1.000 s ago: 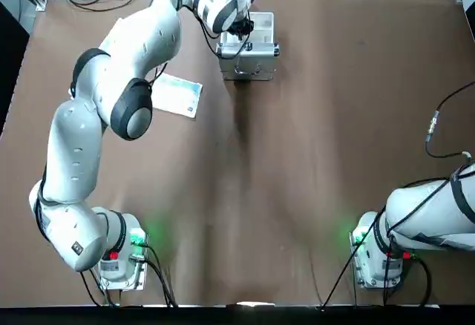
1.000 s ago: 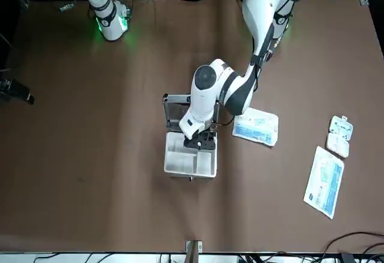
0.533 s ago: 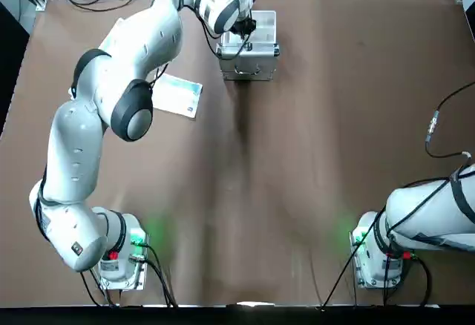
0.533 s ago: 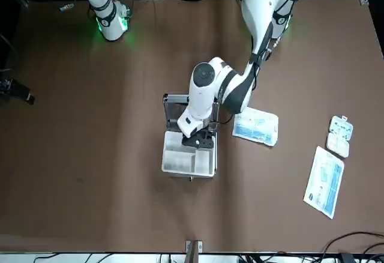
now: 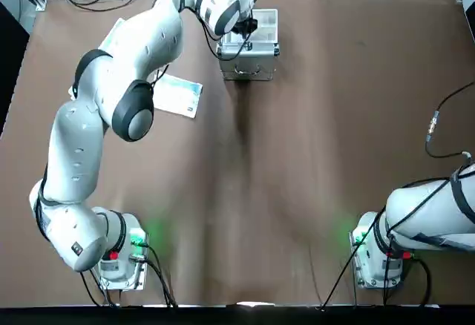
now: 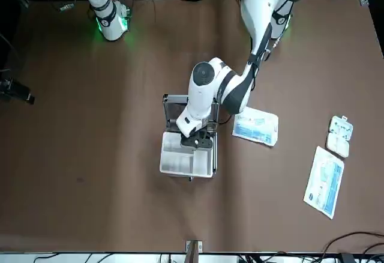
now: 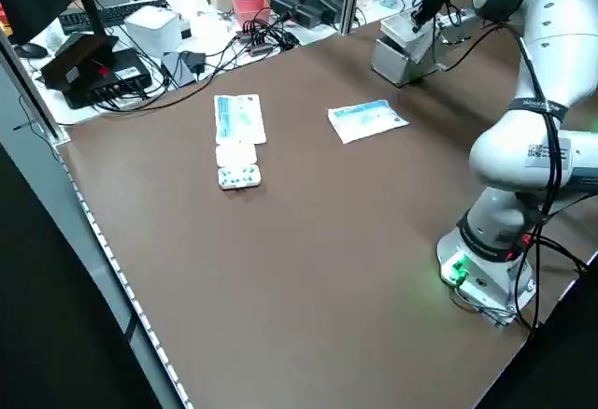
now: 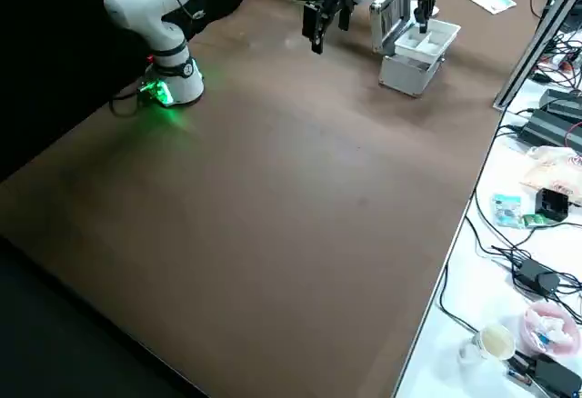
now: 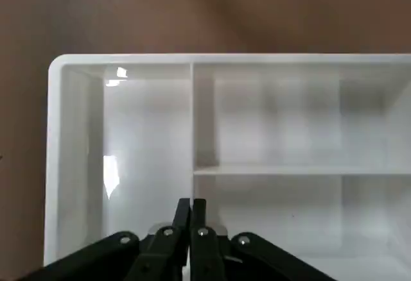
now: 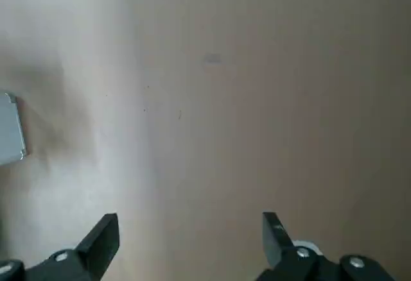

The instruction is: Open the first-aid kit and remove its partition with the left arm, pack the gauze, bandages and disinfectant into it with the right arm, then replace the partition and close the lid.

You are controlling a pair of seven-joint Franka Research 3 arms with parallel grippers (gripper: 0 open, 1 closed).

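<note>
The silver first-aid kit (image 5: 249, 67) stands open at the far middle of the table, its lid (image 6: 175, 108) raised on the robot's side. My left gripper (image 6: 197, 142) is shut on the near rim of the partition (image 6: 179, 161), a whitish compartmented tray held just above the case (image 8: 407, 73). In the left wrist view the fingers (image 9: 182, 213) pinch the partition's (image 9: 270, 120) wall. The right gripper (image 10: 189, 224) hangs open over bare table, with the right arm (image 5: 430, 217) folded by its base. The disinfectant is out of view.
A blue-and-white packet (image 5: 178, 95) lies on the left arm's side of the kit. Further that way lie a second flat packet (image 6: 324, 182) and a small white blister case (image 6: 339, 136). Cables and gear (image 7: 103, 63) crowd the bench beyond the far edge.
The left gripper has raised the partition a little higher out of the case and carried it slightly toward the right arm's side. The right arm has not moved.
</note>
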